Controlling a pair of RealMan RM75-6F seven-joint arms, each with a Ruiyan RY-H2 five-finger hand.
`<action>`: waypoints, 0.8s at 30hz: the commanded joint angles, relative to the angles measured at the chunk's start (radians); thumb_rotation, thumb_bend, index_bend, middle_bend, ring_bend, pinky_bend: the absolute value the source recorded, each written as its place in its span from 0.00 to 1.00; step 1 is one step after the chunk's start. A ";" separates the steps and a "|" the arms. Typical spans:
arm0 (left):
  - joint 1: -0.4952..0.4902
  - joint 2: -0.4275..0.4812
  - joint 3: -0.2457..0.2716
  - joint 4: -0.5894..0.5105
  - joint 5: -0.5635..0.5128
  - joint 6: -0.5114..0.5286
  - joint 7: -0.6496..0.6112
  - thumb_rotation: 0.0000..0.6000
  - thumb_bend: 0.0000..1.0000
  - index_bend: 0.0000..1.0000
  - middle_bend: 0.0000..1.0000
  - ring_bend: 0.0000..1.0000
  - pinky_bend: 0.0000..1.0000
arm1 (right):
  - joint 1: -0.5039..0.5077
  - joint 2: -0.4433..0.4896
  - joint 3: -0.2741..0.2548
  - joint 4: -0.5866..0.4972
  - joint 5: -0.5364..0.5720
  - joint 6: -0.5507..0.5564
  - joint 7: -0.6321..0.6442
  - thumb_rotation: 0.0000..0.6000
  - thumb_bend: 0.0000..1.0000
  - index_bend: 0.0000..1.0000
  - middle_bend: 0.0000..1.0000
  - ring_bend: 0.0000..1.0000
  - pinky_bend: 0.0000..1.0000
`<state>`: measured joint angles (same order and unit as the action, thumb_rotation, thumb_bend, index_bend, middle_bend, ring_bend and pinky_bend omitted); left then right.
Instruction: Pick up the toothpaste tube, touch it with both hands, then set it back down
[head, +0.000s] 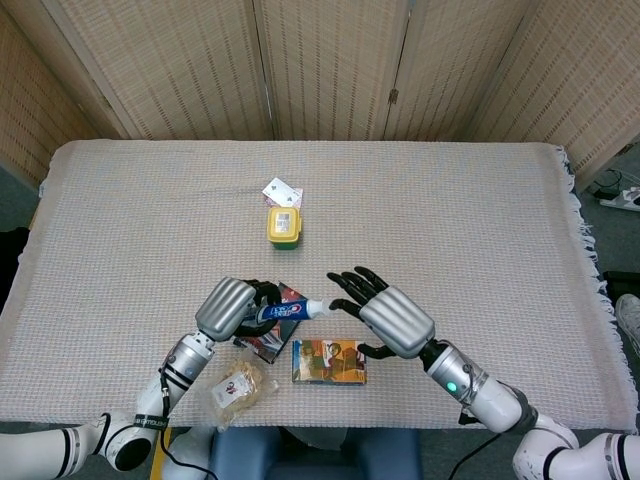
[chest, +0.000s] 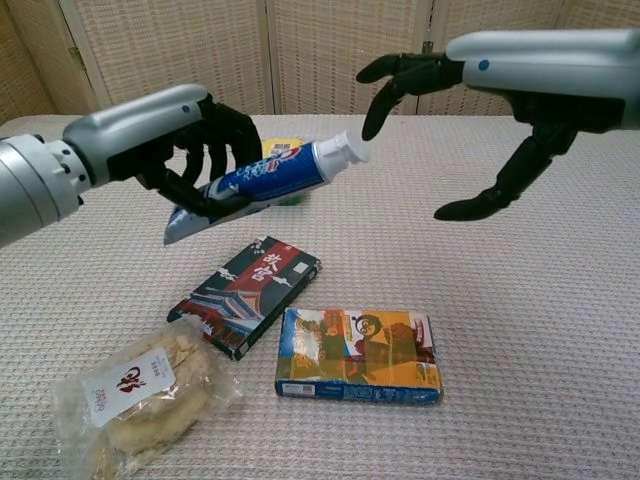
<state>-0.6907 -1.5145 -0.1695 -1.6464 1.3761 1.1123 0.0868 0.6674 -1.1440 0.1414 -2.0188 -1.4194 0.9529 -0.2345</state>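
Toothpaste (head: 290, 312) sits in the left hand (head: 228, 308) in the head view, held above the table (head: 450, 230) over a dark box (head: 270, 345), cap pointing at the right hand (head: 392, 318). The right hand has its fingers spread and holds nothing. From above its fingertips seem to meet the cap, but the overlap hides whether they touch.

Chest view settles more: the left hand (chest: 190, 150) wraps the toothpaste (chest: 265, 185) near its flat tail, the tube tilted up toward the cap. The right hand (chest: 450, 110) hangs apart, one fingertip just beside the cap; contact is hard to judge. I judge the touch step is in hand. To do it well, keep the left grip steady and bring the right fingers lightly onto the cap, without pushing the tube out of the grip. A snack bag (chest: 140, 395) and colourful box (chest: 358, 355) lie below. The left palm is hidden.
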 joint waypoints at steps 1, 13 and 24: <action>0.017 -0.016 0.010 0.040 0.040 0.038 -0.048 1.00 0.78 0.75 0.81 0.71 0.68 | -0.041 0.027 -0.015 0.002 -0.111 0.078 0.161 1.00 0.29 0.28 0.02 0.00 0.00; 0.023 -0.071 0.010 0.078 0.099 0.091 -0.102 1.00 0.78 0.75 0.81 0.71 0.67 | 0.005 -0.092 -0.003 0.138 -0.195 0.108 0.582 1.00 0.27 0.00 0.00 0.00 0.00; 0.018 -0.101 -0.007 0.072 0.106 0.109 -0.099 1.00 0.78 0.75 0.81 0.71 0.67 | 0.066 -0.201 0.018 0.223 -0.198 0.099 0.758 0.96 0.27 0.00 0.00 0.00 0.00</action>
<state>-0.6731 -1.6150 -0.1767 -1.5746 1.4819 1.2212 -0.0119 0.7245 -1.3310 0.1545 -1.8056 -1.6156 1.0502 0.5124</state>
